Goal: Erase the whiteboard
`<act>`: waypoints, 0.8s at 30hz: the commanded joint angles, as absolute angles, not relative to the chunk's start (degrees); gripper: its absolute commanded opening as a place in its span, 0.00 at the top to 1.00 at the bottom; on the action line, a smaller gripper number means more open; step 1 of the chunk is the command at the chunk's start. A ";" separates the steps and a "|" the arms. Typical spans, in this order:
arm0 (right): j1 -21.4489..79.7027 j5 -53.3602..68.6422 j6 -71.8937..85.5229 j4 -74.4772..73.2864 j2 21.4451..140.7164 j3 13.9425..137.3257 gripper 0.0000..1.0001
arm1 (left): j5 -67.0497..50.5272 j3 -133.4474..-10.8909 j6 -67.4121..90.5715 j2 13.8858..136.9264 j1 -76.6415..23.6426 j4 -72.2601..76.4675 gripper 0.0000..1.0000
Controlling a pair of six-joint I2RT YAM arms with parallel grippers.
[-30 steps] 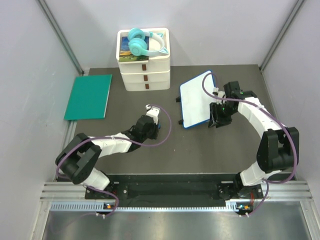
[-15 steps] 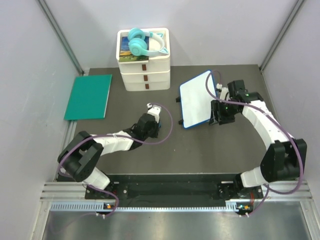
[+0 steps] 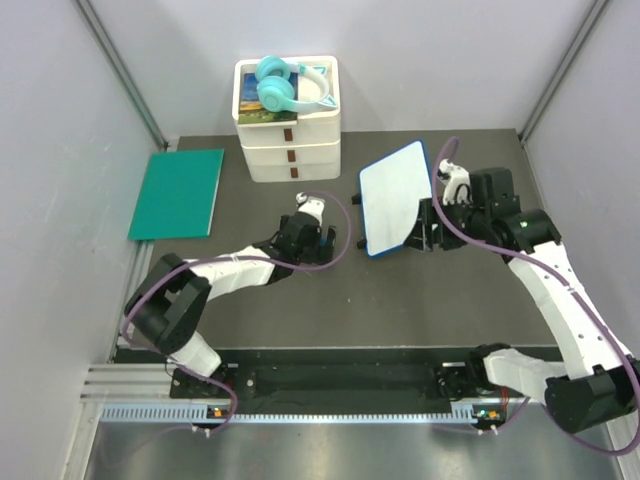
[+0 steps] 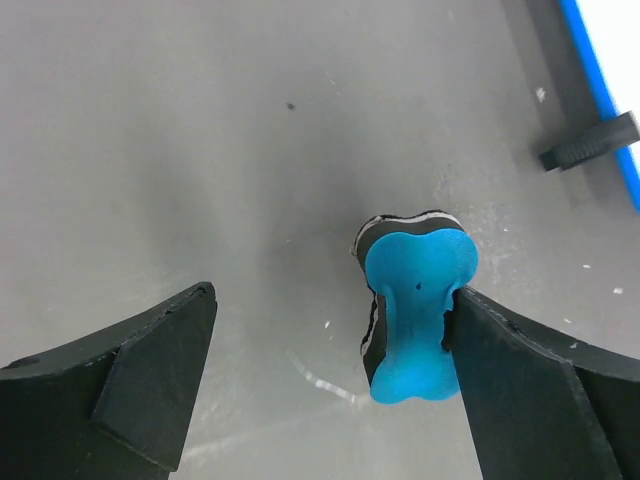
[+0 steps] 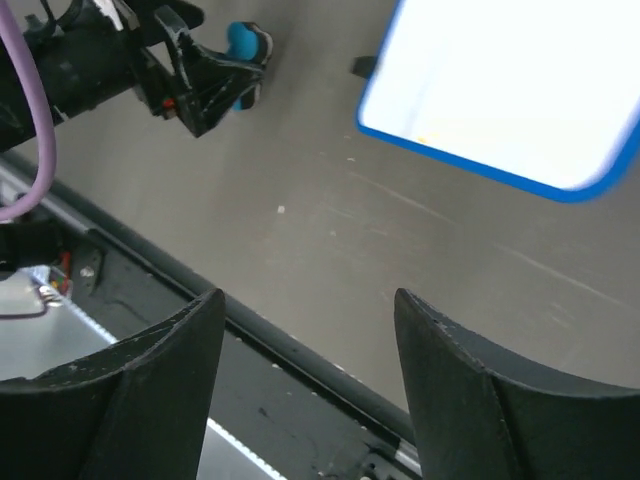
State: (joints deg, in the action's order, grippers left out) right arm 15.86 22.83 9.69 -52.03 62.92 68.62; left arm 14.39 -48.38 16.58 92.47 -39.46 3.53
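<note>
The whiteboard [image 3: 393, 195] leans on its small black stand [image 4: 590, 143] right of centre; its white face [image 5: 510, 90] with the blue frame looks nearly blank. My left gripper [image 3: 322, 240] is low over the table left of the board, jaws open wide [image 4: 333, 300]. A blue eraser [image 4: 415, 300] stands on the table between them, touching the right finger only. It also appears in the right wrist view as a blue eraser [image 5: 245, 40] at the left gripper's tip. My right gripper [image 3: 432, 228] hovers by the board's right edge, open [image 5: 308, 296] and holding nothing.
A stack of white bins [image 3: 290, 145] with turquoise headphones [image 3: 285, 85] on top stands at the back. A green mat [image 3: 178, 192] lies at the far left. The dark rail [image 5: 300, 350] runs along the near table edge.
My left gripper has opened and let go of the eraser, and has shifted slightly toward the back. My right gripper has opened wider and its arm has swung outward to the right.
</note>
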 commanded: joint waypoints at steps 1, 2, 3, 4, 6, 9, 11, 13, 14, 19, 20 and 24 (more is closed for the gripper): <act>20.82 24.61 14.76 -43.61 65.56 68.29 0.37 | 17.84 -48.08 18.37 83.07 -38.76 1.24 0.01; 21.96 24.70 15.29 -42.55 66.96 68.29 0.39 | 19.32 -48.16 18.72 81.75 -38.32 0.45 0.01; 23.10 24.96 15.64 -40.71 68.45 69.16 0.40 | 19.86 -48.16 18.98 79.13 -37.89 -2.00 0.01; 26.16 24.09 15.82 -40.35 71.69 69.95 0.41 | 19.86 -48.08 19.07 78.06 -37.36 -2.54 0.01; 28.38 21.01 15.38 -40.17 74.87 72.84 0.41 | 16.62 -48.51 18.37 76.90 -34.73 -4.29 0.01; 30.85 20.04 15.73 -37.55 80.41 74.79 0.44 | 14.25 -49.57 17.58 78.92 -32.96 -6.94 0.01; 31.81 20.13 15.91 -35.08 83.66 74.71 0.46 | 13.01 -49.40 17.84 81.37 -32.61 -7.38 0.01; 32.34 21.00 16.00 -32.01 85.94 74.71 0.50 | 11.96 -48.96 18.89 82.70 -32.52 -7.39 0.01; 32.95 21.70 16.08 -31.21 88.83 74.97 0.53 | 11.61 -48.52 19.16 83.40 -32.52 -7.03 0.01; 34.54 19.53 16.79 -28.30 96.49 77.78 0.99 | 10.37 -45.44 20.04 82.45 -32.52 -5.89 0.01; 34.63 18.47 16.79 -28.65 99.29 79.52 1.00 | 10.28 -44.66 20.04 82.18 -32.52 -5.80 0.01; 35.24 13.81 16.96 -29.00 105.37 84.27 1.00 | 10.37 -42.98 20.13 80.51 -32.52 -5.89 0.01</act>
State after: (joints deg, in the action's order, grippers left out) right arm 34.00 18.59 16.75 -31.59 101.01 78.00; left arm 10.94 -44.36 19.42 83.83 -32.45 -6.87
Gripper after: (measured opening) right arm 0.003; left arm 0.991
